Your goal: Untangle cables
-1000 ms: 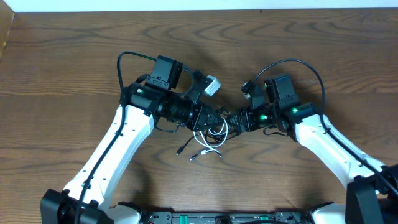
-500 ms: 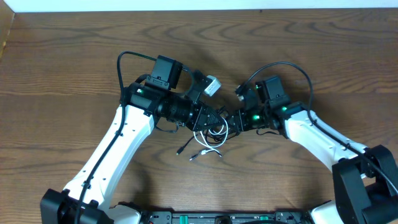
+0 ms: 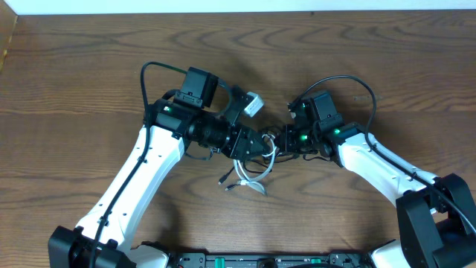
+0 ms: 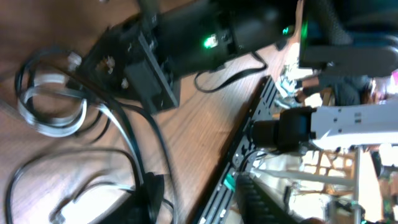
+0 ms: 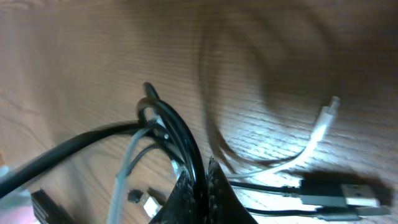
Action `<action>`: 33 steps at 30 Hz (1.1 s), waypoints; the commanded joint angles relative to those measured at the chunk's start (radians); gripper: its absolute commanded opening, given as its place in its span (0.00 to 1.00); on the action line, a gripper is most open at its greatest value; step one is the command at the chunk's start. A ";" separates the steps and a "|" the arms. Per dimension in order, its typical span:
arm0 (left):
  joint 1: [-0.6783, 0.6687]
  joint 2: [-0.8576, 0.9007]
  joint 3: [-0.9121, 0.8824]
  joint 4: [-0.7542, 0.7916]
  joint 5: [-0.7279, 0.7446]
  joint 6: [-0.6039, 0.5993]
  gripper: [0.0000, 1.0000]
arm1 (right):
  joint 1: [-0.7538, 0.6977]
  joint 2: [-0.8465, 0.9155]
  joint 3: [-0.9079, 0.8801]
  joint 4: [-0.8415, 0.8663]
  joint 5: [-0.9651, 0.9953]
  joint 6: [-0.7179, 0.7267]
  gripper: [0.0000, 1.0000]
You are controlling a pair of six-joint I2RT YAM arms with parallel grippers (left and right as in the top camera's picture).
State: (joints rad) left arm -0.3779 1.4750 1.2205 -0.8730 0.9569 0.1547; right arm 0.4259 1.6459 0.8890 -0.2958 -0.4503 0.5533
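The cables lie tangled on the wooden table between my two arms. In the overhead view the white cable loops below both grippers, and the black cable ends in a small plug at its left. My left gripper is open, fingers wide apart, with a black cable running past one finger and white loops farther off. My right gripper faces it, almost touching. Its jaws are shut on the black cable. A white cable curves to the right of them.
A flat metal plug lies on the wood right of my right fingers. The right arm's body fills the top of the left wrist view. A black rail runs along the table's near edge.
My right gripper moved left to the tangle and shut on the black cable. My left gripper opened. The loops shifted up and closer under the grippers.
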 commanded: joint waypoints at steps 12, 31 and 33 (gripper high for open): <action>-0.001 -0.022 0.007 -0.061 -0.348 -0.049 0.54 | 0.000 0.009 -0.002 0.024 -0.085 -0.036 0.01; 0.002 -0.022 0.007 0.019 -0.654 -0.326 0.56 | -0.042 0.009 -0.002 0.324 -0.615 -0.136 0.01; 0.002 -0.022 0.007 0.018 -0.643 -0.325 0.56 | -0.049 0.009 -0.002 0.376 -0.669 -0.130 0.01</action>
State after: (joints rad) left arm -0.3779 1.4750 1.2205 -0.8555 0.3313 -0.1467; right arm 0.3885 1.6466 0.8871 0.0505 -0.9295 0.4416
